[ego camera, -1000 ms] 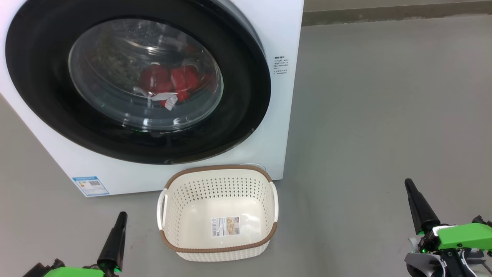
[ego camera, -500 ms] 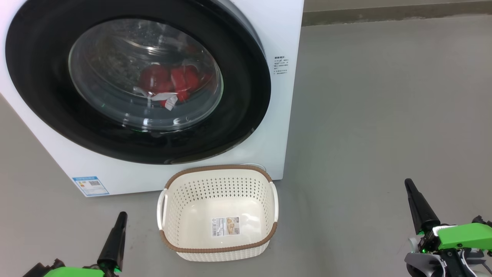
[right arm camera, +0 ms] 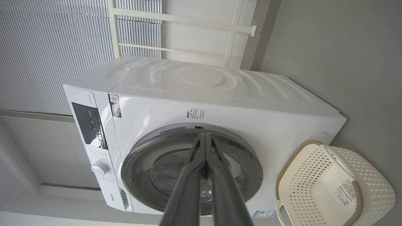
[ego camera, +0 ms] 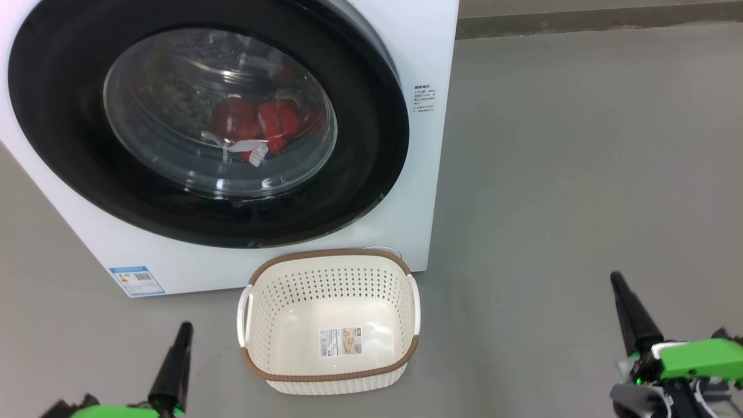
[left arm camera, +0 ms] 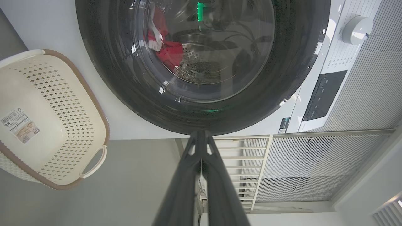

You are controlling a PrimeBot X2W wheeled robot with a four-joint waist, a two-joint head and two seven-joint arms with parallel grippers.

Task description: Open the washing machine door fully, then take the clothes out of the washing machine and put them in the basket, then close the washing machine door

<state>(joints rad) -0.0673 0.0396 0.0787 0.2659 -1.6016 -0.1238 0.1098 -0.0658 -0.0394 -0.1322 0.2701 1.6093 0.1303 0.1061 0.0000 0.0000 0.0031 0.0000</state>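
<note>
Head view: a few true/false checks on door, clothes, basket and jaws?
1. The washing machine door is swung wide open. False: it lies across the drum opening.
2. The clothes show red through the door glass. True.
3. The basket holds a garment. False: it holds nothing but a label sticker on its bottom.
4. The basket stands on the floor in front of the washing machine. True.
5. The left gripper grips the basket rim. False: its jaws are shut on nothing, apart from the basket.
6. The right gripper has its jaws shut. True.
</note>
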